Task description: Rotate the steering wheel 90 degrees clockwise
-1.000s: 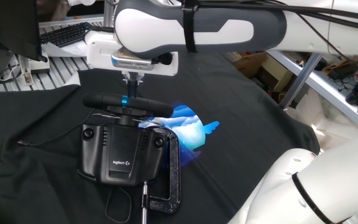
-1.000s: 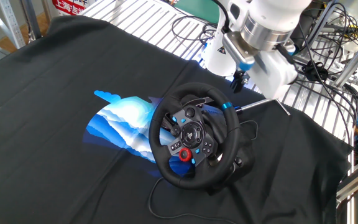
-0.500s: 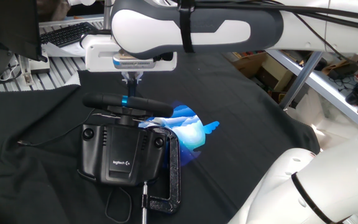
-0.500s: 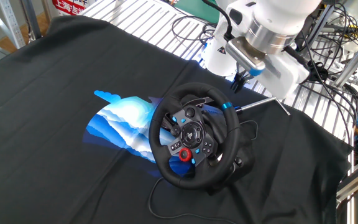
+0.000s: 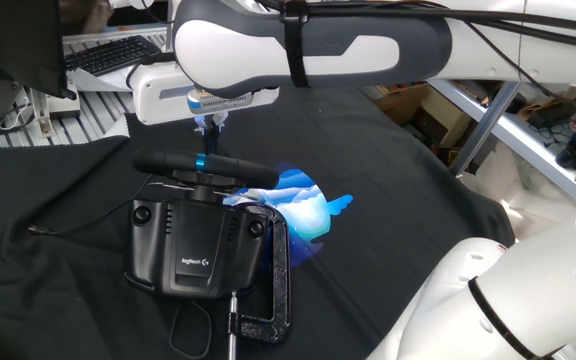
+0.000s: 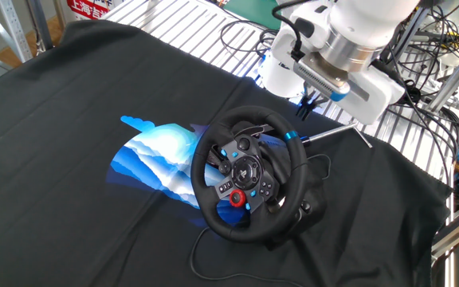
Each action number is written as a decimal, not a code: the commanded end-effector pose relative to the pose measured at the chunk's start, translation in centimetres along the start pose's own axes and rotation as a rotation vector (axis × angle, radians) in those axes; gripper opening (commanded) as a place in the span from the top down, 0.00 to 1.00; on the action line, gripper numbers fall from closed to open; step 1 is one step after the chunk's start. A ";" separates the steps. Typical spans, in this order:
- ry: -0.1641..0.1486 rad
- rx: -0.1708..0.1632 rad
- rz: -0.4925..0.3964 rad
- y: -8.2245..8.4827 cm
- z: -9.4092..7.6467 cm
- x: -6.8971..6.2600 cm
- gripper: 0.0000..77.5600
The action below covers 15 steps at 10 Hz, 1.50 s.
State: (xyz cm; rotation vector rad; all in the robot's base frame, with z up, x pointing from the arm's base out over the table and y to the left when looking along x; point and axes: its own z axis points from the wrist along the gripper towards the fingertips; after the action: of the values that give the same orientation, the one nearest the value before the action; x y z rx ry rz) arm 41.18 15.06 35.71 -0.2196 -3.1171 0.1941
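The steering wheel (image 6: 248,174) is a black rim with coloured buttons on its hub, and its light-blue stripe (image 6: 293,137) sits at the upper right. In one fixed view the steering wheel (image 5: 205,165) is edge-on above its base, with the stripe at the top. My gripper (image 5: 208,125) hangs just above the stripe, clear of the rim. In the other fixed view the gripper (image 6: 309,102) is behind and above the rim's top. Its short dark fingers stand slightly apart with nothing between them.
The black Logitech base (image 5: 200,250) is fixed by a metal C-clamp (image 5: 268,300) on a black cloth. A blue-white printed patch (image 6: 162,155) lies beside the wheel. A cable (image 6: 213,239) loops in front, and a slatted metal table (image 6: 182,32) with wires lies behind.
The gripper has turned above the top of the rim, and the arm has shifted slightly. The wheel and its stripe have not turned.
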 end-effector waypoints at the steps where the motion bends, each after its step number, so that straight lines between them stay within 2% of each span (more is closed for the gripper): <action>1: 0.003 -0.035 0.006 0.0 0.1 -0.3 0.98; 5: 0.002 -0.039 0.004 -0.2 0.4 -0.4 0.98; 9: 0.004 -0.053 -0.013 -1.4 0.6 -1.7 0.98; 11: 0.001 -0.082 -0.017 -2.1 1.0 -2.2 0.98; 12: -0.002 -0.100 -0.043 -3.4 1.5 -2.7 0.98; 15: -0.007 -0.097 -0.073 -5.4 1.9 -3.2 0.98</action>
State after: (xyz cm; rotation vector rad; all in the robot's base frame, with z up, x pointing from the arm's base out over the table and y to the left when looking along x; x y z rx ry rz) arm 43.30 10.10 34.64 -0.1428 -3.1303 0.0549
